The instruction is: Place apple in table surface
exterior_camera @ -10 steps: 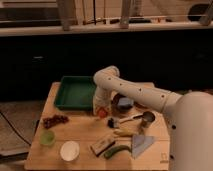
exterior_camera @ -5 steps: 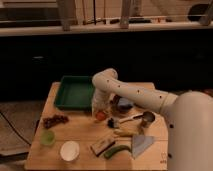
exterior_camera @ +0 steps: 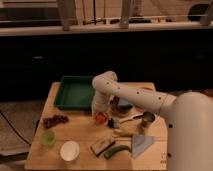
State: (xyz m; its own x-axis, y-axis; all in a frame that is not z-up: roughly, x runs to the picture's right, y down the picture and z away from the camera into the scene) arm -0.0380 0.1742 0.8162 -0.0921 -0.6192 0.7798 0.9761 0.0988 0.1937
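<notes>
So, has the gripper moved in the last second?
Yes. The gripper, apple at its tip, has dropped slightly in view, further below the green tray's front edge, toward the table surface.

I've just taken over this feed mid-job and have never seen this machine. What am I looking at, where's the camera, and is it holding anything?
You have one camera view, looking down at a wooden table surface; where the camera is mounted isn't on record. The large white body at lower right is the robot. Its single white arm bends over the table. The end effector points down just in front of the green tray, right at the apple, low over the wood. I cannot tell whether it grips the apple. Also on the table are a grape bunch, a green cup and a white bowl.
</notes>
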